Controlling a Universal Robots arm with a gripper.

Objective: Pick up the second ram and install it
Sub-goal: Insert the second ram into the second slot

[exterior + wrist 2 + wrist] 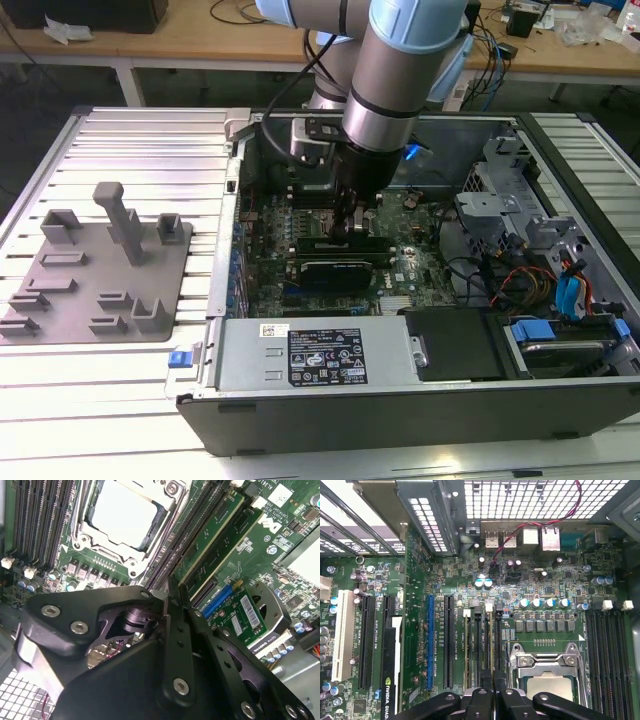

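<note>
In the exterior view, the gripper (352, 222) reaches into the open computer case (560, 400) at frame centre. In the second wrist view, two memory sticks (215, 540) stand in slots, upper right. In the first wrist view, the jaws are over the second ram (488, 647), seated beside the processor socket (547, 672).

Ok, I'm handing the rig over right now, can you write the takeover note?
Claw: low inside the open case, over the memory slots. Grip state unclear.
Ram: two green memory sticks stand in neighbouring slots beside the CPU socket, their near ends at the claw. The second ram is probably one of them.
Done: ram brought to the slots.
Left: confirm it is fully seated and latched, which cannot be seen here.
</note>
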